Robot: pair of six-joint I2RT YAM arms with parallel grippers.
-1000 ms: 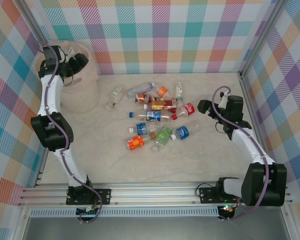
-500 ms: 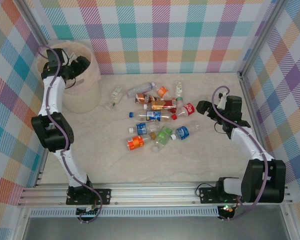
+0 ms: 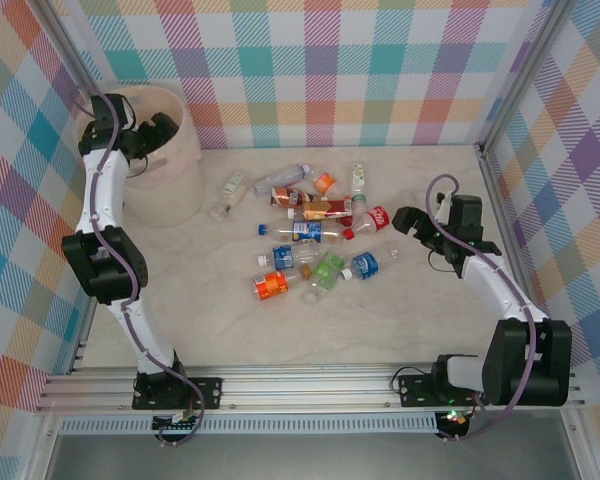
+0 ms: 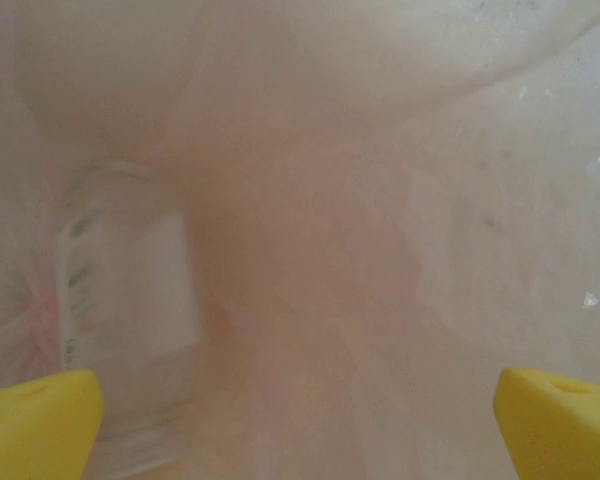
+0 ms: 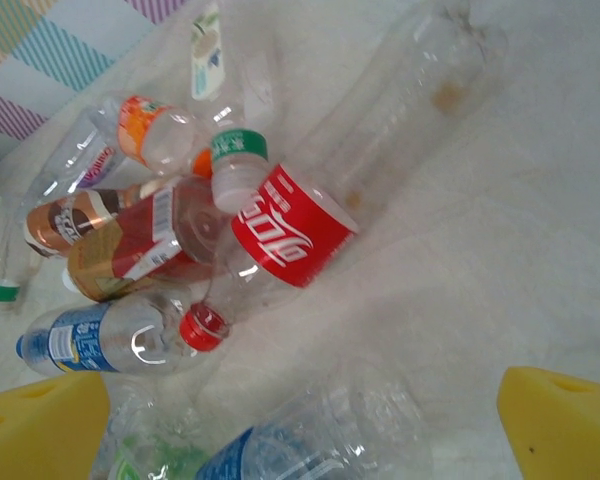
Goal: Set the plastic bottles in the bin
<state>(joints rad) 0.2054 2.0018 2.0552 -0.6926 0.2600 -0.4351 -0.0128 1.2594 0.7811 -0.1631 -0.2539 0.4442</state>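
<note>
The pale pink-beige bin (image 3: 176, 178) stands at the far left. My left gripper (image 3: 154, 131) hangs over its mouth, open. In the left wrist view its yellow fingertips (image 4: 40, 420) stand far apart with nothing between them, and a blurred clear bottle with a white label (image 4: 120, 290) lies against the bin's inner wall (image 4: 380, 200). Several plastic bottles (image 3: 315, 235) lie scattered mid-table. My right gripper (image 3: 405, 218) is open just right of the red-labelled bottle (image 3: 377, 217) (image 5: 290, 235). A blue-labelled bottle (image 5: 310, 440) lies on the table below and to the left of it, not gripped.
Checked cloth walls close the table at the back and both sides. A metal post (image 3: 488, 170) runs along the right edge, close behind the right arm. An aluminium rail (image 3: 300, 385) crosses the near edge. Bare tabletop (image 3: 310, 330) lies in front of the bottles.
My left gripper has opened wide over the bin and holds nothing now. The right gripper has crept slightly nearer the red-labelled bottle, still open.
</note>
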